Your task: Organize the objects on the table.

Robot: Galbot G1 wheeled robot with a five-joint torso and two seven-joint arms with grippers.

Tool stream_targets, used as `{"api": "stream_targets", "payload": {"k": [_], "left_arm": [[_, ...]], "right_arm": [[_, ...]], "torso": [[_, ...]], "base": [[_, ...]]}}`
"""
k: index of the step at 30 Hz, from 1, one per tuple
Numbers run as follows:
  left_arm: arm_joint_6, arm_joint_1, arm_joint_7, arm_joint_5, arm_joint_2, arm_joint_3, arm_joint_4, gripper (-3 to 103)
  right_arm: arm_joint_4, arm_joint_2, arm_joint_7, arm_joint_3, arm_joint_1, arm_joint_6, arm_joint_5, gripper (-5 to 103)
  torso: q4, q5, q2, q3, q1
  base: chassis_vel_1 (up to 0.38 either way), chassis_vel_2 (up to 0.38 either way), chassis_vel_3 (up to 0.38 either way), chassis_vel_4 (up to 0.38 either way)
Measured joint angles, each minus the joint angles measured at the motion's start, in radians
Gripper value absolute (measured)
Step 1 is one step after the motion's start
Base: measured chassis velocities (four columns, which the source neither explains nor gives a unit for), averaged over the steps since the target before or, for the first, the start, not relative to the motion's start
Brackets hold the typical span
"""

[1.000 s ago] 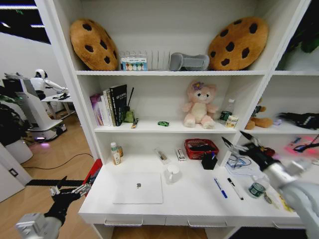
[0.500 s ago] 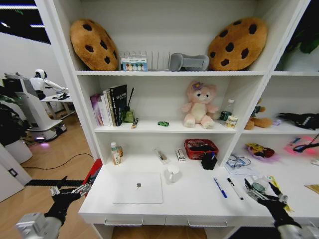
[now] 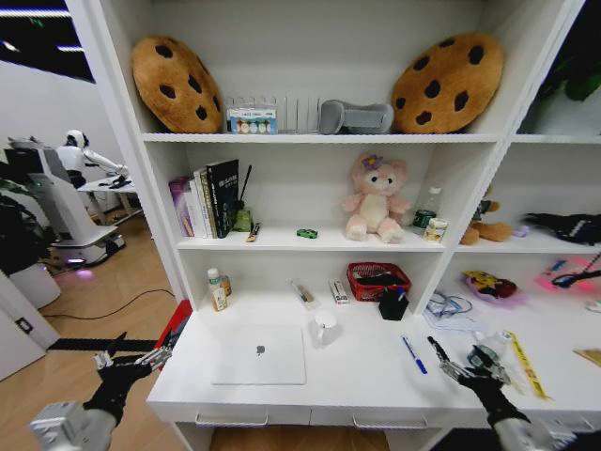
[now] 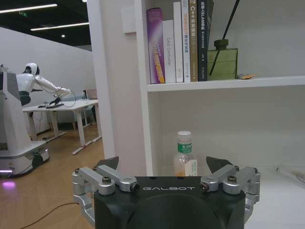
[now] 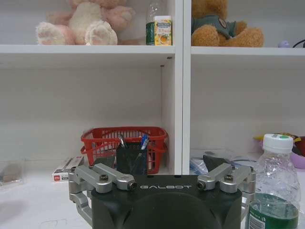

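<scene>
Long white table [image 3: 366,381], three flat drawers along the front edge, wide enough to carry everything below. Silver laptop [image 3: 261,355] lying shut and flat toward the front edge; taken here as the landmark.

Left gripper [image 3: 131,362] parked low, off the table's end on the far left of the laptop, fingers spread wide, nothing between them; same spread in the left wrist view [image 4: 162,167]. Right gripper [image 3: 470,368] hanging low over the table well to the right of the laptop, jaws wide apart and empty, also seen in the right wrist view [image 5: 161,164].

Small clear bottle [image 3: 485,354] upright, far right of the laptop, just beside the right gripper's outer finger; green label close against that finger in the wrist view [image 5: 272,191]. Blue pen [image 3: 414,355] flat on the table between laptop and right gripper. Black pen [image 3: 436,348] just right of the blue one, partly covered by the gripper. Tiny green toy car [image 3: 307,233] up on the shelf above and behind the laptop.

Judged as an approach for a pick on the right; whether for the bottle or the black pen, impossible to say. Calls next for centring the open jaws on one item before closing, without tipping the bottle.
</scene>
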State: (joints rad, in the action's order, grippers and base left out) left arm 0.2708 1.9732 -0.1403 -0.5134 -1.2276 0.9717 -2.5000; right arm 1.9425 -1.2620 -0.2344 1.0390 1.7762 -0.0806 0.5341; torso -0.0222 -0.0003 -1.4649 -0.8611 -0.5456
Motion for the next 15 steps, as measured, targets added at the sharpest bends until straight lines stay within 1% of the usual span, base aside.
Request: {"api": "stream_targets", "payload": {"k": [4,6,7,9,10,12,13,15], "left_arm": [[0.000,0.000,0.000,0.000,0.000,0.000,0.000,100],[0.000,0.000,0.000,0.000,0.000,0.000,0.000,100],[0.000,0.000,0.000,0.000,0.000,0.000,0.000,100],[0.000,0.000,0.001,0.000,0.000,0.000,0.000,100],[0.000,0.000,0.000,0.000,0.000,0.000,0.000,100],[0.000,0.000,0.000,0.000,0.000,0.000,0.000,100],[0.000,0.000,0.000,0.000,0.000,0.000,0.000,100],[0.000,0.000,0.000,0.000,0.000,0.000,0.000,100]], "right_arm": [[-0.021,0.009,0.001,-0.021,-0.023,0.005,-0.002,100],[-0.077,0.022,0.023,-0.090,-0.084,0.008,-0.049,100],[-0.098,0.024,0.039,-0.120,-0.109,0.008,-0.059,100],[-0.105,0.026,0.051,-0.136,-0.121,0.015,-0.062,100],[-0.118,0.032,0.087,-0.174,-0.155,0.055,-0.064,100],[-0.121,0.044,0.122,-0.212,-0.191,0.111,-0.064,100],[-0.121,0.044,0.122,-0.212,-0.191,0.111,-0.064,100],[-0.127,0.070,0.177,-0.264,-0.243,0.185,-0.061,100]], "torso": [[0.0000,0.0004,0.000,0.000,0.000],[-0.0003,0.0003,0.000,0.000,0.000],[-0.0001,0.0009,0.000,0.000,0.000],[-0.0001,0.0008,0.000,0.000,0.000],[0.0000,0.0005,0.000,0.000,0.000],[0.0003,-0.0001,0.000,0.000,0.000],[0.0003,-0.0001,0.000,0.000,0.000],[0.0002,-0.0001,0.000,0.000,0.000]], "base": [[-0.117,-0.111,0.123,0.084],[-0.094,-0.079,0.109,0.074],[0.000,0.000,0.000,0.000],[0.000,0.000,0.000,0.000],[0.000,0.000,0.000,0.000],[0.000,0.000,0.000,0.000],[0.000,0.000,0.000,0.000],[0.030,0.024,-0.021,-0.013]]}}
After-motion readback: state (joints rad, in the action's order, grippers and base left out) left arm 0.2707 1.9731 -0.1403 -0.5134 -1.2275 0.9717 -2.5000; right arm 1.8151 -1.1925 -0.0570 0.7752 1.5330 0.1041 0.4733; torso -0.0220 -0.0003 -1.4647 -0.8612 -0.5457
